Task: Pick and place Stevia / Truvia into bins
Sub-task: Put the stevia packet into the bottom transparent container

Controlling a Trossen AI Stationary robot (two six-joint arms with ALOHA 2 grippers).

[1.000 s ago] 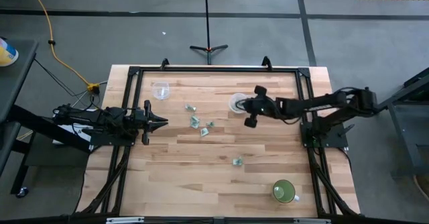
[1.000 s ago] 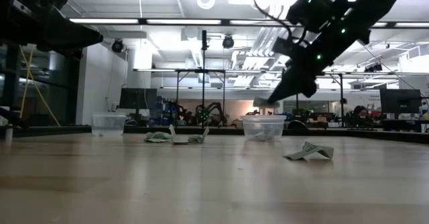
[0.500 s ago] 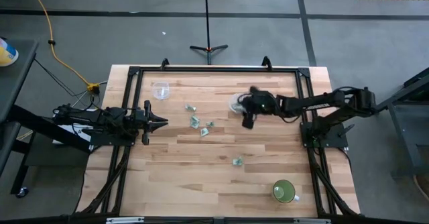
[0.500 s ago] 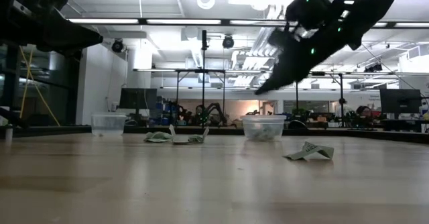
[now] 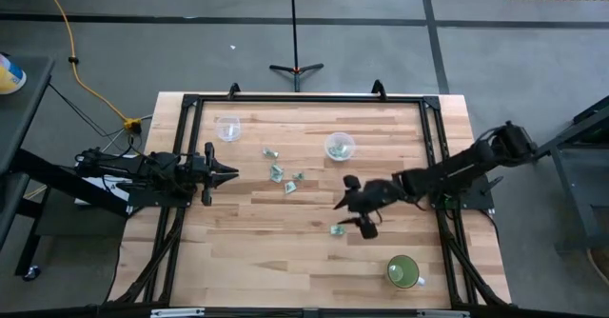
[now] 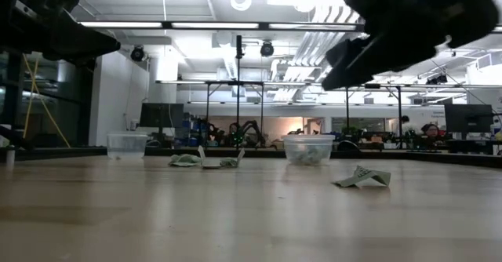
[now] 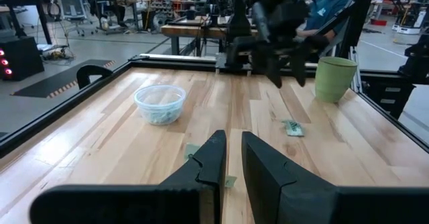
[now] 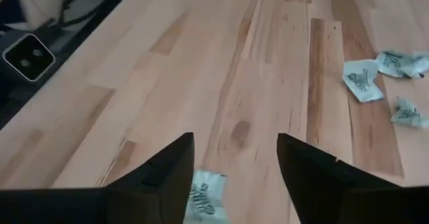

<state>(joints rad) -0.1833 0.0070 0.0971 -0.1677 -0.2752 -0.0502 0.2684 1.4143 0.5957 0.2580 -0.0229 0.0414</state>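
Observation:
My right gripper [image 5: 343,211] [image 8: 234,147] hangs open above one Stevia packet [image 5: 336,229] [image 8: 204,194], which lies bent on the table. In the right wrist view the packet shows between the two fingers and closer to one of them; they do not touch it. Several more packets [image 5: 283,173] lie crumpled mid-table. Two clear bins stand on the table: one [image 5: 340,147] [image 7: 159,104] holds packets, the other [image 5: 228,128] is at the far left. My left gripper [image 5: 228,173] [image 7: 233,158] waits at the left edge with a narrow gap and nothing in it.
A green mug [image 5: 403,271] stands near the table's front right corner. A black frame rail [image 5: 304,99] runs around the tabletop. Bare wood lies between the packet cluster and the front edge.
My right gripper has left its place over the right bin and swung toward the table's near edge, coming over the lone packet. Its fingers have opened on the way. The packets on the table and both bins have stayed put.

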